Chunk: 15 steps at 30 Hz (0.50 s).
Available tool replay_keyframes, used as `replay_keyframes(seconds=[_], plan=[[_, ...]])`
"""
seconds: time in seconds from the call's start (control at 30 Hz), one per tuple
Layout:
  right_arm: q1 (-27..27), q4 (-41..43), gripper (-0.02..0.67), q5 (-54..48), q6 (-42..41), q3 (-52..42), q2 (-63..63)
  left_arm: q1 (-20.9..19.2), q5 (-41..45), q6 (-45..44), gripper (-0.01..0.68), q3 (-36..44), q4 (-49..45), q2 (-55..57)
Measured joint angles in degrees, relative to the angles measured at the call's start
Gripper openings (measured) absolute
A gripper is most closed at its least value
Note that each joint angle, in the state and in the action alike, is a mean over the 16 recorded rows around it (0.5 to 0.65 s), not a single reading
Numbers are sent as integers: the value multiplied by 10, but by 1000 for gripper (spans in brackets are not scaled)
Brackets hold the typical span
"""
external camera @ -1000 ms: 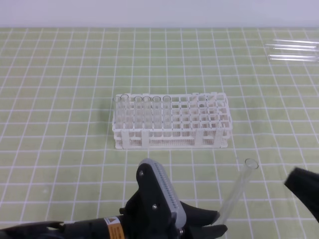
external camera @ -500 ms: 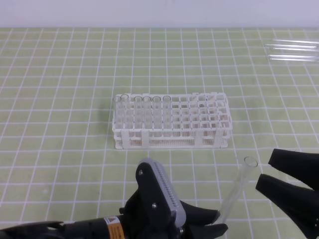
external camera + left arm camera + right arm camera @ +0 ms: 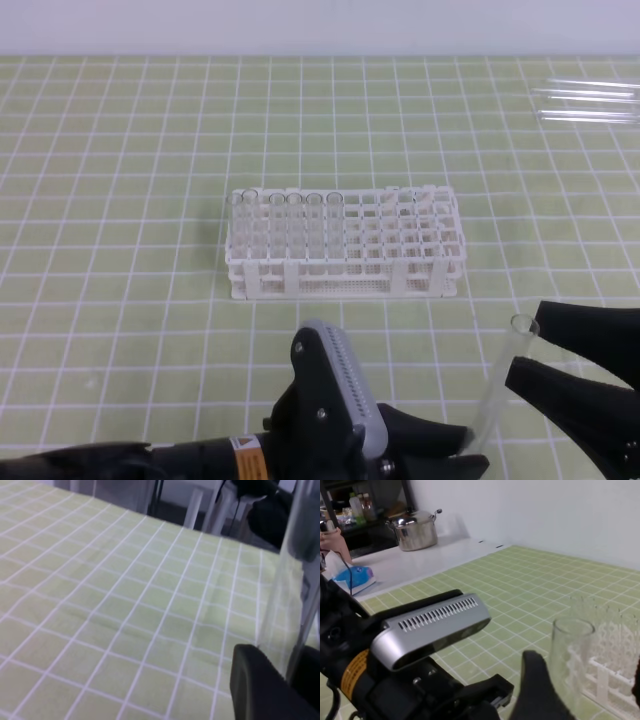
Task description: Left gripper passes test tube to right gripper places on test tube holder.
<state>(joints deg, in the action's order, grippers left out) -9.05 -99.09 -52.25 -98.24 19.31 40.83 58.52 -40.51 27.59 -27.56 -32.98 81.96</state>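
Observation:
The white test tube holder (image 3: 345, 245) stands mid-table with several tubes in its back-left holes. At the bottom edge my left gripper (image 3: 472, 448) is shut on the lower end of the clear test tube (image 3: 500, 390), which rises nearly upright with its open rim on top. My right gripper (image 3: 525, 345) reaches in from the right, open, one finger on each side of the tube's upper part and apart from the glass. In the left wrist view the test tube (image 3: 290, 595) stands between the black fingers (image 3: 255, 685). The right wrist view shows the test tube (image 3: 568, 660) and the holder (image 3: 612, 657) behind it.
Several spare glass tubes (image 3: 590, 100) lie at the table's far right back. A green checked cloth (image 3: 120, 200) covers the table. Beyond the table, the right wrist view shows a steel pot (image 3: 415, 530) on a white counter.
My left gripper shifted right with the tube, which now stands more upright. My right gripper came in from the right edge and its open fingers now flank the tube's top.

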Motion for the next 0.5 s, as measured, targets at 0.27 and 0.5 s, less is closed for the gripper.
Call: replay_keyframes(seconds=[0.27,0.5], plan=[[0,0,377,-5,-12,0,2,0,-23,0,58,-1,0,8],[0,0,377,-5,-13,0,2,0,-29,0,52,-2,-2,8]])
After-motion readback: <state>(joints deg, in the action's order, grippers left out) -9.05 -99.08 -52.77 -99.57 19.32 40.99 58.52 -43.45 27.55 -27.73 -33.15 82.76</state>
